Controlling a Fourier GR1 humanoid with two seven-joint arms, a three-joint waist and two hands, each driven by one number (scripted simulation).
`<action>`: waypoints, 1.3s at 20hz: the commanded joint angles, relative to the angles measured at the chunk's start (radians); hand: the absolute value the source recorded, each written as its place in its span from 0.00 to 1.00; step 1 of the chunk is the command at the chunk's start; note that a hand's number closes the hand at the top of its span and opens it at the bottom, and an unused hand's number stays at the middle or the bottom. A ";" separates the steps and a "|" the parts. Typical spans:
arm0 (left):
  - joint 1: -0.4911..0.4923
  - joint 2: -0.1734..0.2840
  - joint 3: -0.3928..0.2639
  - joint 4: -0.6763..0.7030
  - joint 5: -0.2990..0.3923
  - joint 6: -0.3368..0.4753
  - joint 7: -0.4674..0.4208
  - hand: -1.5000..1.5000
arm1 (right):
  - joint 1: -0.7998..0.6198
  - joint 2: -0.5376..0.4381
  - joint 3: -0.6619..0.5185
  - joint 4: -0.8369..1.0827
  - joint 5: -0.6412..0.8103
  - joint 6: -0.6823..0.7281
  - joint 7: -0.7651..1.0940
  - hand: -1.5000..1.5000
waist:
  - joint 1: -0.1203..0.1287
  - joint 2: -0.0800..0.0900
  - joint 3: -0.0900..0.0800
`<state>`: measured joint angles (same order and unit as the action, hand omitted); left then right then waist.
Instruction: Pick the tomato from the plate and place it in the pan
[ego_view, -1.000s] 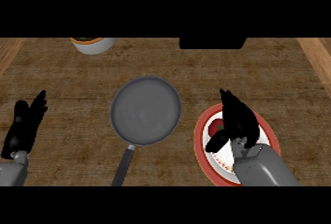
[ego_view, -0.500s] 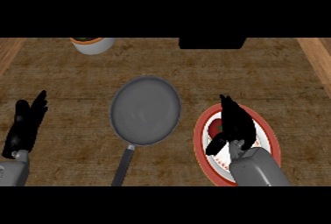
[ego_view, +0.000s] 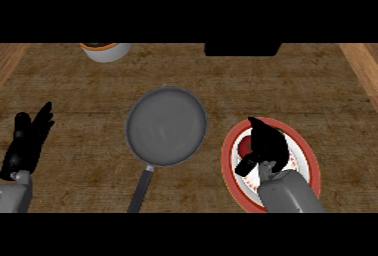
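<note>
Right hand (ego_view: 264, 147) sat over the plate (ego_view: 308, 159), fingers curling down but not clamped on anything. Tomato (ego_view: 244, 148) lay just left of its palm, still on the plate. Risk: fingers closing off-centre could roll the tomato away. Pan (ego_view: 165, 125) further left. Left hand (ego_view: 26, 142) rested open.

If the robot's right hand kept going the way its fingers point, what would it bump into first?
Probably the far rim of the plate, if the right hand is low enough; height is unclear. Beyond that there is bare counter, then a black object at its far edge.

A red tomato (ego_view: 244, 146) lies on the red-rimmed plate (ego_view: 306, 155), right of the grey pan (ego_view: 165, 125).
</note>
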<state>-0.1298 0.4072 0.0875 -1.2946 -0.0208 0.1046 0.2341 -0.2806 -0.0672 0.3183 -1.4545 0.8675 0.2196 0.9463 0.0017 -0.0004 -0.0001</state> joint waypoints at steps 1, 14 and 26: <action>0.028 0.013 0.026 -0.045 -0.001 -0.035 0.027 0.50 | -0.031 -0.013 -0.007 0.077 0.033 0.000 -0.081 1.00 | 0.003 0.000 0.000; 0.038 -0.032 0.034 -0.038 -0.033 -0.016 -0.003 0.50 | 0.114 -0.279 0.133 -0.067 0.072 0.064 -0.507 1.00 | -0.008 -0.004 0.001; 0.068 -0.035 0.054 -0.022 -0.053 -0.016 -0.037 0.50 | 0.248 -0.433 -0.048 -0.383 0.007 -0.213 -0.850 1.00 | -0.021 -0.006 0.000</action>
<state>-0.1060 0.3854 0.1410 -1.3322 -0.0633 0.0812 0.2525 -0.0556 -0.5037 0.3016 -1.7353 0.8684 0.1396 0.1767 -0.0155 -0.0042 0.0004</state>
